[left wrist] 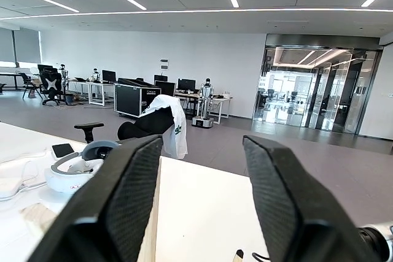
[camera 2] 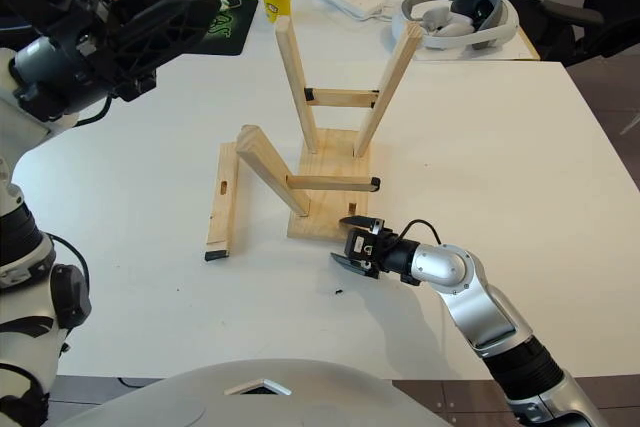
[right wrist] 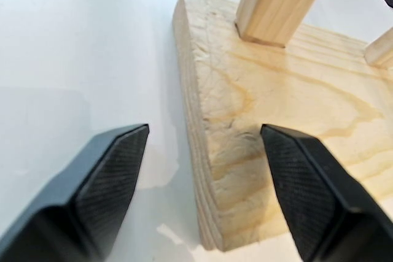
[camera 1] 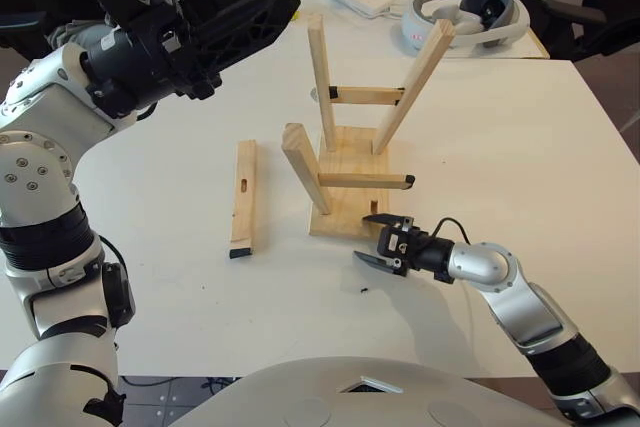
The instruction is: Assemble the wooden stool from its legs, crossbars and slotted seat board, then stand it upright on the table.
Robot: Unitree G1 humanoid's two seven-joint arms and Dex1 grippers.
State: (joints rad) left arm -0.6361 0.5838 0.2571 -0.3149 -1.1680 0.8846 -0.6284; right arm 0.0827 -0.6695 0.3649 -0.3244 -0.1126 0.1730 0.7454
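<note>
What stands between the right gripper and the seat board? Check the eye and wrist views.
Nothing visible does. The right gripper is open at the near corner of the seat board, with only bare table beside it.

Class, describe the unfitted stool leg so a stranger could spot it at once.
On the white table, find the seat board with three legs sticking up. To its left lies the loose leg, flat and unattached, showing a slot and a black end.
</note>
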